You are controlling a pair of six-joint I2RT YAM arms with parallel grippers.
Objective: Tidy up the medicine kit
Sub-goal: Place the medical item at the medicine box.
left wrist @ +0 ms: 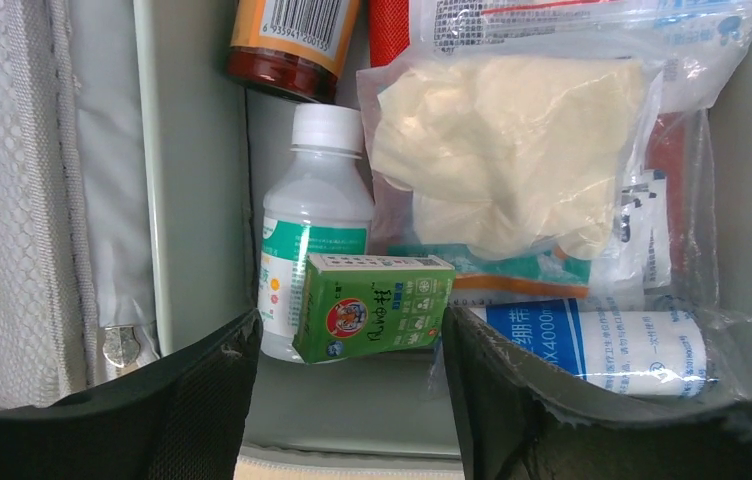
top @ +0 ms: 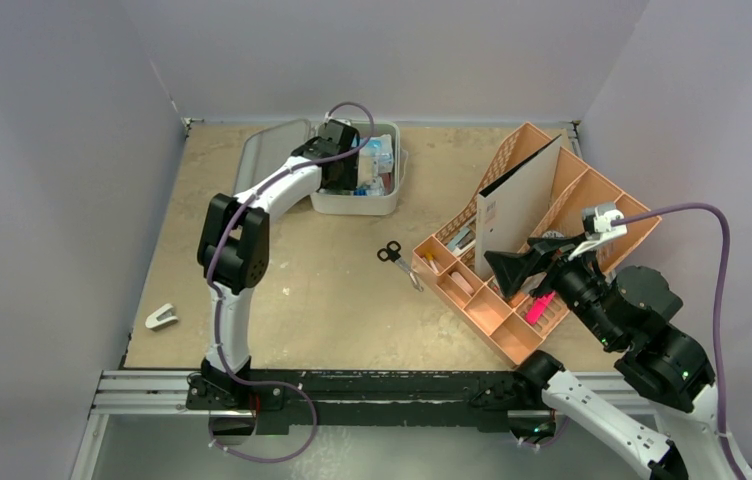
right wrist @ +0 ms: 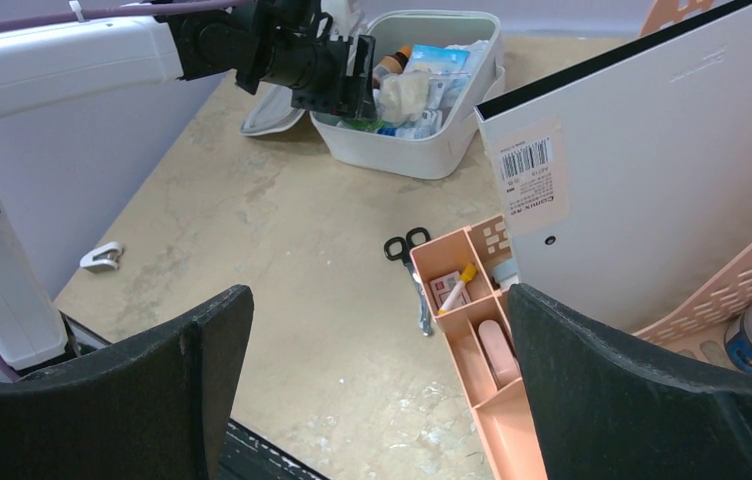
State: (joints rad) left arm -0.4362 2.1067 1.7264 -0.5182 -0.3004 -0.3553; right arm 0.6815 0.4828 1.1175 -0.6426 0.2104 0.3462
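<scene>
The kit (top: 354,206) lies open at the far side of the worktop (top: 302,290), left of centre, its lid (top: 267,155) laid back to the left. The left jaws hang apart inside it, either side of a green box (left wrist: 372,305) that leans on a white-capped bottle (left wrist: 317,225) beside a bag (left wrist: 507,150) of pale wadding. The right jaws stand wide apart, holding nothing, above the near end of the orange tray (top: 477,305), with scissors (top: 399,264) lying between tray and kit.
</scene>
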